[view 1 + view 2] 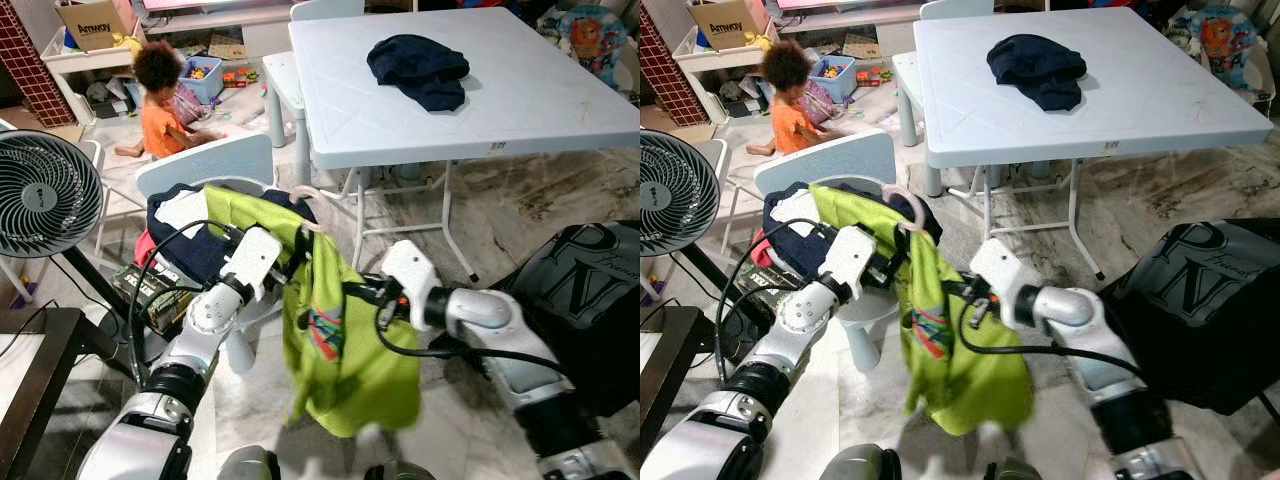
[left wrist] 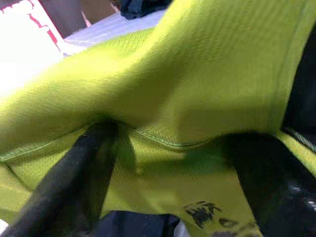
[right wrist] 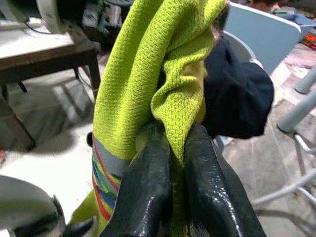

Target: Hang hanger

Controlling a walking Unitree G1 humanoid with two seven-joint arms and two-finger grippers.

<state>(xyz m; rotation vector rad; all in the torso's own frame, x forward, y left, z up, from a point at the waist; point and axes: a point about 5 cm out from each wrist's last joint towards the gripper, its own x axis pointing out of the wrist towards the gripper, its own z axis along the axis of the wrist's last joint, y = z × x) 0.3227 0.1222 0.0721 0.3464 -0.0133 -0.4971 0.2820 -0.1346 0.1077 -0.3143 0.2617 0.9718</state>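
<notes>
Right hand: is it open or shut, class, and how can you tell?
Shut: in the wrist view the right hand has both black fingers pinching a fold of the green shirt.

Lime-green knitted mesh cloth shirt, matt, coarse weave. Right gripper fingers glossy black, smooth. Pale blue square plastic table, smooth. Floor polished marble-like stone.

White table, marble floor, fan

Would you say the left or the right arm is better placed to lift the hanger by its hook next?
Probably the left. The left gripper sits just under the hanger hook, fingers spread inside the shirt. The right gripper is pinching shirt fabric lower down.
</notes>
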